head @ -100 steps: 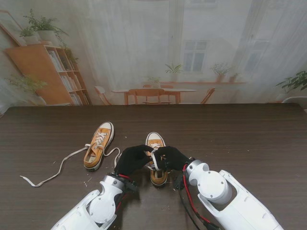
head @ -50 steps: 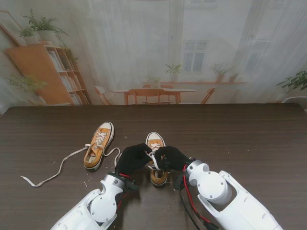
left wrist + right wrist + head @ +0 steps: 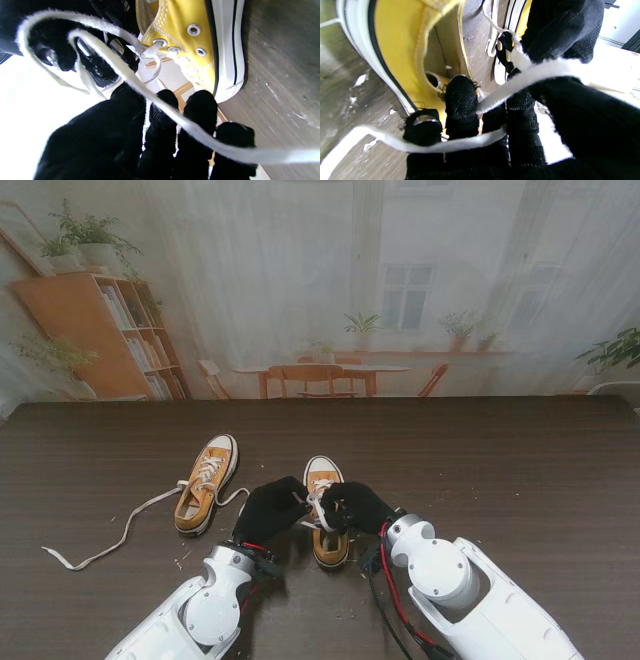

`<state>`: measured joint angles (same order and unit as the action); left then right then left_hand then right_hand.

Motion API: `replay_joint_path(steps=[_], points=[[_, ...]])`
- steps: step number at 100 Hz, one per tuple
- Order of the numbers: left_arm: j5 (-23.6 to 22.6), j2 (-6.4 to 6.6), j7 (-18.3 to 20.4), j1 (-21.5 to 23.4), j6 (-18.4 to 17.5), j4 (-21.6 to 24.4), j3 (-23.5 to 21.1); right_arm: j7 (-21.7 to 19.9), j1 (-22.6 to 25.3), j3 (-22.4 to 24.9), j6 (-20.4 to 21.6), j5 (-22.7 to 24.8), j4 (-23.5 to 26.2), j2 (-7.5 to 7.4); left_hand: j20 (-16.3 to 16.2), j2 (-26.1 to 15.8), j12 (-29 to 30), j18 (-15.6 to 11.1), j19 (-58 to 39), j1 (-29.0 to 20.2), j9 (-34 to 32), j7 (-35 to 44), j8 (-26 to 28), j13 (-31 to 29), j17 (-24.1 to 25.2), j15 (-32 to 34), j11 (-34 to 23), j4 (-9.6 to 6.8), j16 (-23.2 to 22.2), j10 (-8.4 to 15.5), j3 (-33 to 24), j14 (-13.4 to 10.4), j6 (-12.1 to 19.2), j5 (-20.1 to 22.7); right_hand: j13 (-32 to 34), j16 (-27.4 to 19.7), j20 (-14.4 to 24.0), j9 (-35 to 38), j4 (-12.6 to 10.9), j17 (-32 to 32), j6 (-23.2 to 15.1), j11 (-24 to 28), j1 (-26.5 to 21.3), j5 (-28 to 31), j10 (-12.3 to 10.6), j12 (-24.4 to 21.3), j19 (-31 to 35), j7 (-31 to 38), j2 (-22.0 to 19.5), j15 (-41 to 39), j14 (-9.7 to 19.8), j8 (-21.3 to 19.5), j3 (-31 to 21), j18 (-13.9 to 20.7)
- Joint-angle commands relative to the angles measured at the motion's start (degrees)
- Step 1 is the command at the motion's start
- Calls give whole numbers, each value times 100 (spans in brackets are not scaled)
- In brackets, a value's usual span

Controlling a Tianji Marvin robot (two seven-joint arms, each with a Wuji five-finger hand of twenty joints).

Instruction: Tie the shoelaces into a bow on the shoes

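Observation:
Two yellow canvas shoes lie on the dark table. The nearer shoe (image 3: 326, 542) sits under both black-gloved hands; its eyelets (image 3: 160, 42) and heel opening (image 3: 437, 57) show in the wrist views. My left hand (image 3: 274, 508) and right hand (image 3: 356, 504) meet over its tongue. A white lace (image 3: 140, 86) runs across my left fingers (image 3: 200, 110) and loops around the right hand's fingertips (image 3: 62, 53). Another strand (image 3: 527, 72) passes between my right thumb and fingers (image 3: 461, 100), and one (image 3: 440, 147) crosses the knuckles. The other shoe (image 3: 206, 483) lies to the left.
The left shoe's untied lace (image 3: 105, 545) trails far across the table toward the left edge. Small pale crumbs (image 3: 180, 558) dot the wood near my arms. A printed room backdrop (image 3: 320, 290) stands behind the table's far edge.
Both hands have shifted slightly over the nearer shoe, and the white lace between them sits a little farther from me. The left shoe and its lace have not moved.

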<state>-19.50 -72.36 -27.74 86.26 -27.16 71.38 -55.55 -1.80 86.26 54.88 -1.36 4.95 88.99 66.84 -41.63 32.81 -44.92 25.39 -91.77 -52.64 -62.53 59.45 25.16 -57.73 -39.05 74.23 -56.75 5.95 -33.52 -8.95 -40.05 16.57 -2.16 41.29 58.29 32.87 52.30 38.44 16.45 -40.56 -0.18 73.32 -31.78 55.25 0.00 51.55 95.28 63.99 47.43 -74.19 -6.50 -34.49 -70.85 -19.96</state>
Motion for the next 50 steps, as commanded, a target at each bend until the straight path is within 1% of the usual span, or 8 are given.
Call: replay_joint_path(steps=[1, 6, 12, 21, 30, 38, 50], points=[[110, 8, 157, 43, -3, 32, 3, -79, 1, 1, -6, -8, 21, -1, -56, 85, 44, 216, -44, 67, -138, -216, -375, -142, 50, 122, 20, -56, -94, 173, 218, -73, 1016, 242, 14, 81, -4, 26, -165, 40, -509, -4, -31, -16, -75, 15, 155, 4, -63, 20, -32, -172, -122, -5], [148, 25, 251, 36, -36, 37, 9, -80, -4, -1, -10, -11, 21, 0, -63, 110, 87, 216, -41, 118, -202, -352, -608, -143, 50, 122, 101, -75, -89, 217, 234, -74, 1006, 437, 14, 82, -2, 27, -163, 39, -502, -7, -36, -23, -71, 14, 153, 3, -59, 21, -33, -177, -119, -6], [93, 67, 357, 14, -90, 26, 17, -77, -8, -3, -9, -10, 21, 1, -68, 72, 122, 212, -30, 207, -260, -777, -993, -123, 53, 90, 203, -87, -81, 318, 308, -113, 957, 683, 14, 82, 0, 27, -159, 39, -502, -11, -29, -21, -71, 12, 152, 3, -66, 22, -34, -178, -114, -7], [40, 117, 491, 0, -95, 39, 15, -74, -19, -8, -3, -11, 11, 4, -46, 95, 96, 223, 42, 202, -320, -1136, -1251, -102, 88, 52, 256, -138, -84, 381, 297, -109, 839, 1004, 19, 83, 2, 29, -155, 39, -505, -11, -33, -27, -67, 13, 152, -1, -68, 22, -41, -179, -109, -6], [-73, 178, 603, 2, -42, 68, -11, -66, -24, -10, -3, -11, 5, 7, -30, 167, 69, 227, 98, 260, -309, -1262, -1355, -51, 130, 3, 281, -191, -84, 412, 260, -131, 710, 1129, 19, 84, 3, 26, -150, 36, -508, -16, -38, -29, -65, 12, 154, -4, -71, 23, -45, -177, -105, -5], [-161, 214, 647, 18, 28, 109, -33, -66, -27, -12, -7, -14, 6, 7, -16, 152, 46, 230, 150, 281, -294, -1339, -1424, -11, 162, -37, 305, -204, -94, 407, 248, -125, 614, 1180, 23, 85, 6, 23, -147, 36, -512, -16, -37, -29, -66, 13, 156, -7, -74, 20, -43, -174, -100, -6], [-221, 222, 625, 27, 82, 127, -48, -32, -36, -23, 28, 3, -1, 15, -19, 68, 28, 226, 164, 251, -291, -1533, -1547, -3, 178, -51, 332, -221, -120, 407, 265, -141, 554, 1209, 23, 87, 8, 25, -140, 28, -523, -16, -36, -29, -68, 13, 161, -9, -78, 19, -39, -170, -93, -4]])
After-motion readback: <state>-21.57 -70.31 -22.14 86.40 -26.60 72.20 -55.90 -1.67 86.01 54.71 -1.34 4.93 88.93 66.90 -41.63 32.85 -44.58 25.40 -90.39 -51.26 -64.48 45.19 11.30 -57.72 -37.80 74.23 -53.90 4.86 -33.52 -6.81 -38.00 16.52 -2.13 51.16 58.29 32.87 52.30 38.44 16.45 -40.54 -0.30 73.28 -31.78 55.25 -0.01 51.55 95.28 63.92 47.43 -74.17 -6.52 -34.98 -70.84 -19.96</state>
